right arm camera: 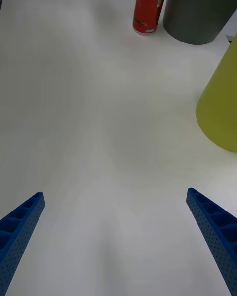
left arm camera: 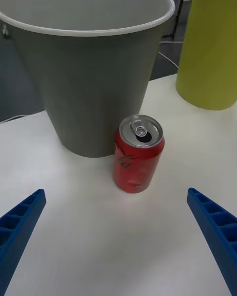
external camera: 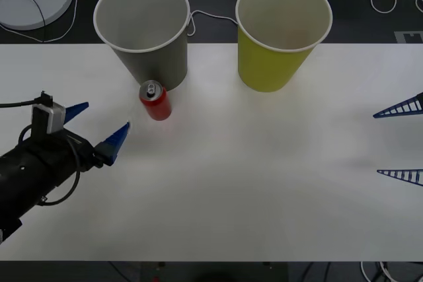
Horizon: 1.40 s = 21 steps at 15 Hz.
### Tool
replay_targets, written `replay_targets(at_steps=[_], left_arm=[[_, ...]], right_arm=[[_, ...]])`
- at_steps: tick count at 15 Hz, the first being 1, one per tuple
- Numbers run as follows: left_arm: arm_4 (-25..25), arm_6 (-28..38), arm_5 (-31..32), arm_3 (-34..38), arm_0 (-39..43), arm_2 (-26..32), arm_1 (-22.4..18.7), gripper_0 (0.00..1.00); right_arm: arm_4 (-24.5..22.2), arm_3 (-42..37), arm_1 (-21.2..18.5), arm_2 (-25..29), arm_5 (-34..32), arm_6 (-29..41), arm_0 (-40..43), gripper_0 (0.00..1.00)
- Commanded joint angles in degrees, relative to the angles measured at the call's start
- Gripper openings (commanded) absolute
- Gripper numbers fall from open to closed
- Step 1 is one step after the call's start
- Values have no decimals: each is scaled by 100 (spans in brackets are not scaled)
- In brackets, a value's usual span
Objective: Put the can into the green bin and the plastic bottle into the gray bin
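The white table (external camera: 231,183) spreads out before me, and at its far edge stand my two targets: the gray bin (external camera: 144,28) on my left and the green bin (external camera: 281,31) on my right, both upright and, as far as I can see into them, both holding nothing. So nothing is sorted yet, by my reckoning. Both drops are ahead of me, and I see no plastic bottle on the table at all. My left gripper (external camera: 102,125) hangs low over the table on the left side, its blue fingers spread wide apart with nothing between them, aimed toward the can. My right gripper (external camera: 398,141) waits at the right edge, fingers likewise parted and holding nothing. Smallest is the can (external camera: 155,100) itself: red, upright, pull tab up, standing just in front of the gray bin's base, near my left fingers but not yet between them. I judge the reach for it is the step at hand.
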<state>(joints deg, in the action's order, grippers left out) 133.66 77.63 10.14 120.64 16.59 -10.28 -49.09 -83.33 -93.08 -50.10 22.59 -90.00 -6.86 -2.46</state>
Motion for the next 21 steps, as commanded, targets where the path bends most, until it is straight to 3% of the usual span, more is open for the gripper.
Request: replay_targets(at_steps=[1,5,7,10,17,21], left_arm=[[652,376,-320,-172,3,-237,382,100],[1373,384,-461,-339,90,-334,831,100],[1452,393,-812,-576,38,-545,901,100],[1900,1325,-1498,-1139,-252,-1002,945,100],[1804,1334,-2465,-2334,-973,-1679,1085,100],[1751,1325,-2588,-3046,-1439,-1775,1498,100]], right_arm=[[1,1,0,0,0,0,0,100],[1,1,0,0,0,0,0,100],[1,1,0,0,0,0,0,100],[1,1,0,0,0,0,0,100],[1,1,0,0,0,0,0,100],[1,1,0,0,0,0,0,100]])
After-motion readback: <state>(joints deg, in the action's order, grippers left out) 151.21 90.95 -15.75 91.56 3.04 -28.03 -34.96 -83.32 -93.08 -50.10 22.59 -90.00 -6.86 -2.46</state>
